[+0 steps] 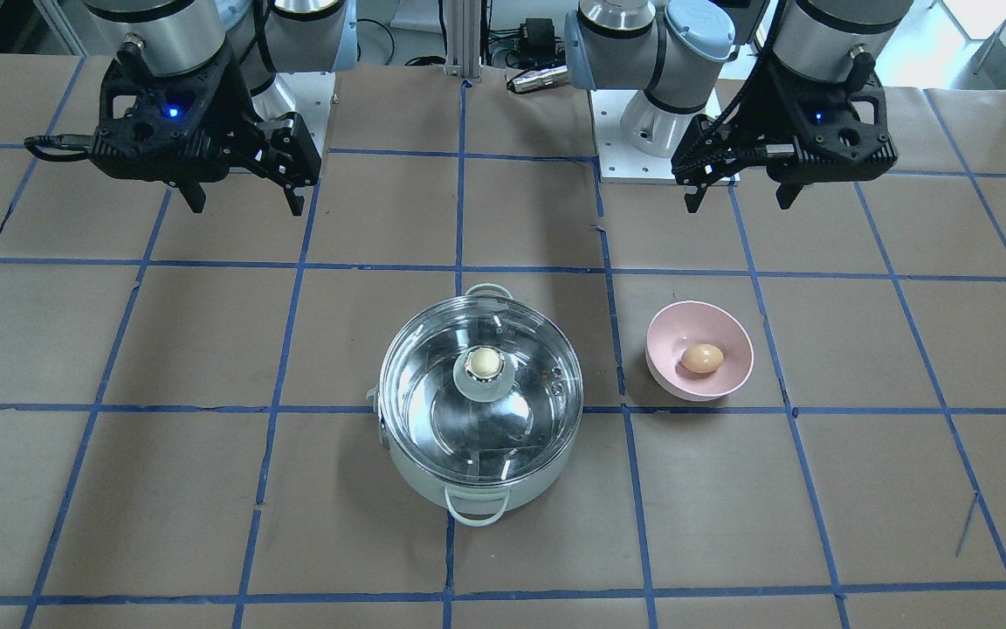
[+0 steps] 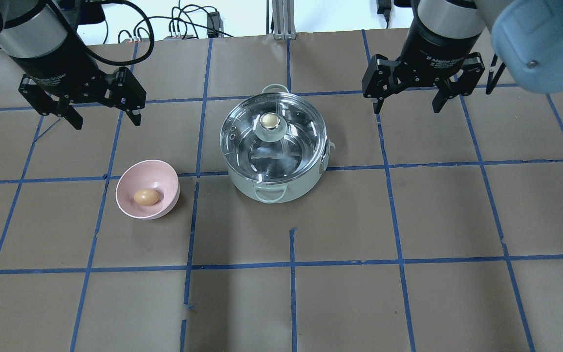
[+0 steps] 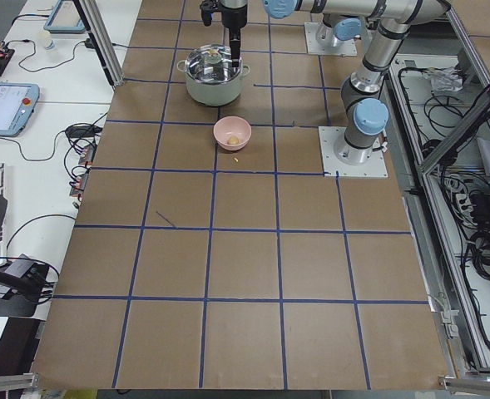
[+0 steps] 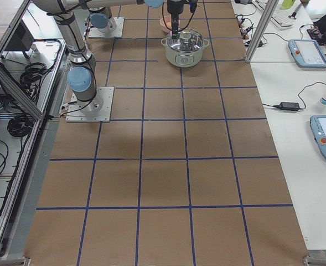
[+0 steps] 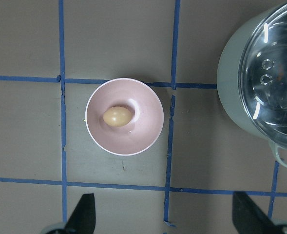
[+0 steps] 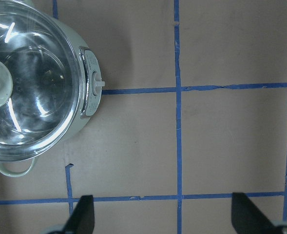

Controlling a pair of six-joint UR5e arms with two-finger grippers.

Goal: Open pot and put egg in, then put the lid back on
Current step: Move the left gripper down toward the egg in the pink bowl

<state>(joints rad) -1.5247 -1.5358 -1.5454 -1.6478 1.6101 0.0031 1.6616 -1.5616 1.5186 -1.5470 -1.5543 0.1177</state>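
The pot [image 1: 478, 476] stands at the table's middle, with the clear glass lid [image 1: 433, 397] on it and the cream-gold knob [image 1: 484, 362] at its centre. It also shows in the overhead view [image 2: 243, 185] with its lid [image 2: 293, 146]. The tan egg [image 1: 702, 358] lies in a pink bowl [image 1: 667, 336] on the pot's left-arm side, also in the overhead view [image 2: 146, 197] and the left wrist view [image 5: 117, 117]. My left gripper [image 2: 107, 123] hovers open and empty behind the bowl. My right gripper [image 2: 406, 109] hovers open and empty to the right of the pot.
The table is brown paper with a blue tape grid [image 2: 291, 264]. The two arm bases [image 1: 643, 131] stand at the robot's edge. The left wrist view shows the bowl [image 5: 143, 129] and the pot's side [image 5: 231, 92]. The right wrist view shows the pot [image 6: 87, 92].
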